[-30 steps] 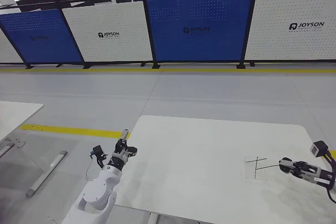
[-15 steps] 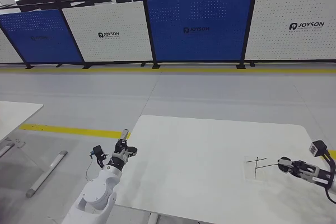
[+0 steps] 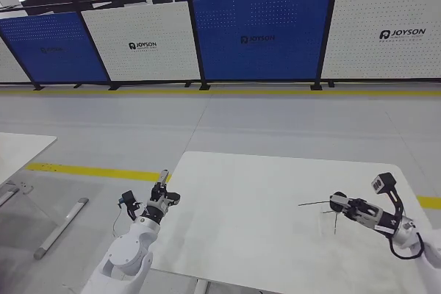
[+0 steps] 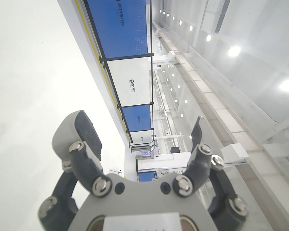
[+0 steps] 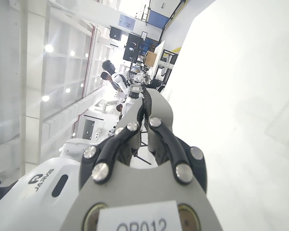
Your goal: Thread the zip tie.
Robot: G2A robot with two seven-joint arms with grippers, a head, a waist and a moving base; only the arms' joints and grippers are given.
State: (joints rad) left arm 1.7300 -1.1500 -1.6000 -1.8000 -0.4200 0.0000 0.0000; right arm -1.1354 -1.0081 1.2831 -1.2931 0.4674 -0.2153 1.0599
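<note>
Zip tie [image 3: 314,203]: clamped in my right claw [image 3: 334,201], lower right.
Left claw [image 4: 141,118]: fingers apart, by counter [image 3: 250,213] left edge.

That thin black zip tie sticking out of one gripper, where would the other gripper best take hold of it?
Probably near its free tip. The right gripper is shut on one end of the zip tie, and the rest juts out roughly level toward the open left gripper, so coming in from that side looks easiest.

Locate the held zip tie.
Top view: the zip tie juts from the right gripper toward the middle of the table, on its right side.
</note>
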